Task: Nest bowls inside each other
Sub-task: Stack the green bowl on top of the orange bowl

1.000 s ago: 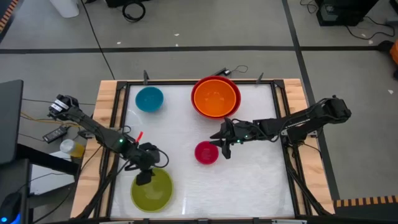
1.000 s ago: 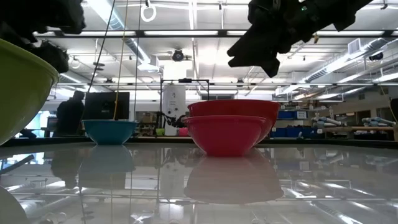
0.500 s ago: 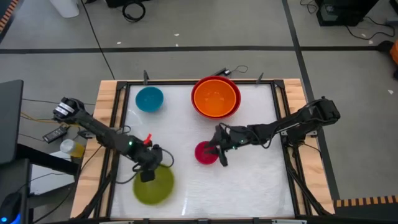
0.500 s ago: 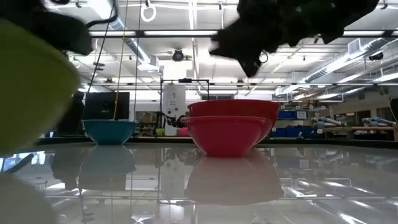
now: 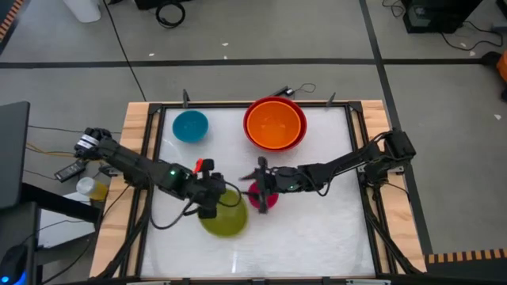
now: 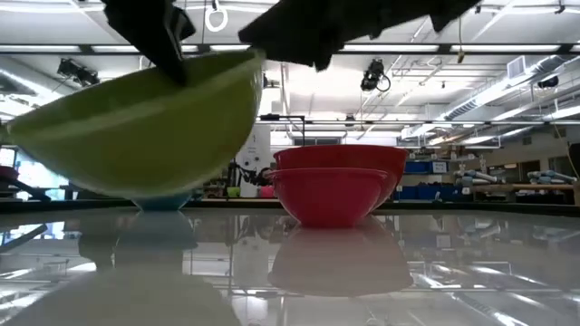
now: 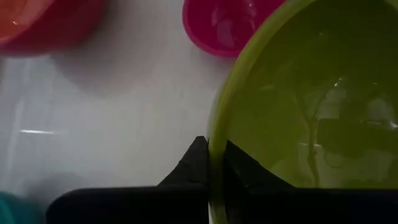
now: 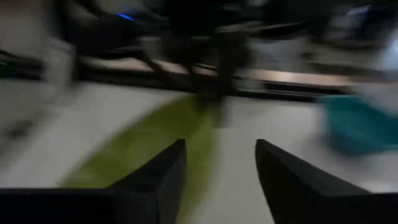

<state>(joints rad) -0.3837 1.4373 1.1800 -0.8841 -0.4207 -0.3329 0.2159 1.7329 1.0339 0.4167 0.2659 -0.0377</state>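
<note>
My left gripper (image 5: 209, 207) is shut on a lime-green bowl (image 5: 225, 217), which hangs tilted above the table (image 6: 136, 127). A small pink bowl (image 5: 268, 199) stands on its base just right of it. My right gripper (image 5: 261, 185) hovers open over the pink bowl's left side, well above it in the low view (image 6: 313, 32), touching nothing. A large orange bowl (image 5: 275, 124) sits at the far middle and a blue bowl (image 5: 190, 126) at the far left, both on their bases. My left gripper has the green bowl's rim (image 7: 213, 163) between its two fingers, one finger (image 7: 191, 167) outside the wall and one (image 7: 241, 173) inside. The fingers slant down from the table's left. The bowl is lifted clear of the table and tilted, its held side higher.
The white table surface (image 5: 317, 229) is framed by a black rail with wooden edges (image 5: 135, 158). Cables and small items lie off the table at the left (image 5: 75, 170). Bare surface lies at the near right.
My left gripper has shut on the green bowl's rim, lifted it clear of the table and carried it right toward the pink bowl, tipping it. My right gripper has moved left over the pink bowl, rolled, and opened wider.
</note>
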